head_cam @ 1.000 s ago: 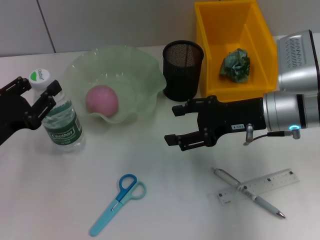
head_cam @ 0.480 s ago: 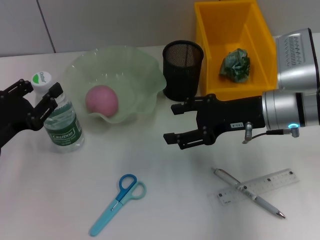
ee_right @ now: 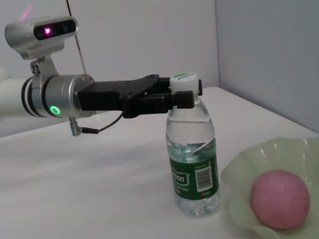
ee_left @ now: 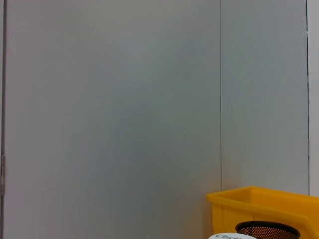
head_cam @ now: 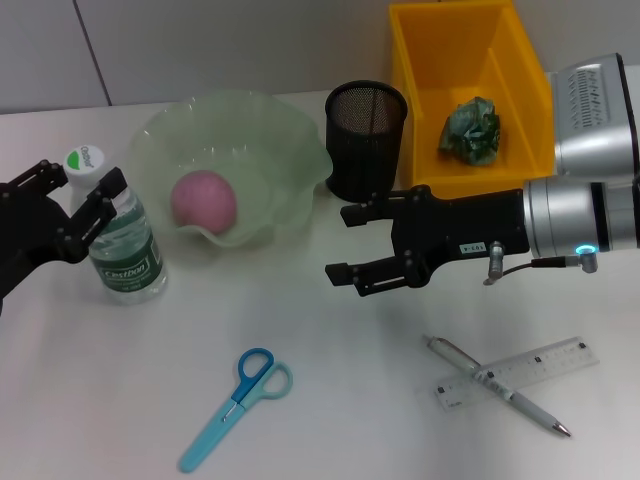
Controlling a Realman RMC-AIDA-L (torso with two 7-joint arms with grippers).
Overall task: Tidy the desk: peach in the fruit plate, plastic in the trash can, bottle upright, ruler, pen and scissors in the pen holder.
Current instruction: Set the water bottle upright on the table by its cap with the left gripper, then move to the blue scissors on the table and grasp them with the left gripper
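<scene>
The bottle (head_cam: 122, 250) stands upright on the table left of the fruit plate (head_cam: 290, 130). My left gripper (head_cam: 78, 178) is part open around its neck just under the white cap. The right wrist view also shows the bottle (ee_right: 193, 164) neck between the left gripper's fingers. The pink peach (head_cam: 205, 198) lies in the plate. Green crumpled plastic (head_cam: 472, 130) lies in the yellow trash can (head_cam: 420, 100). My right gripper (head_cam: 340, 243) hangs open and empty in front of the black mesh pen holder (head_cam: 366, 125). Blue scissors (head_cam: 235, 395) lie near the front. The pen (head_cam: 480, 375) lies across the clear ruler (head_cam: 550, 362).
The pen holder stands between the plate and the trash can at the back. Bare table lies between the scissors and the pen. The left wrist view shows mostly wall, with the yellow bin (ee_left: 259, 204) and the holder's rim (ee_left: 266, 230) at its lower edge.
The left gripper and the bottle's cap shifted slightly right and toward me. The right gripper stayed in place, still open.
</scene>
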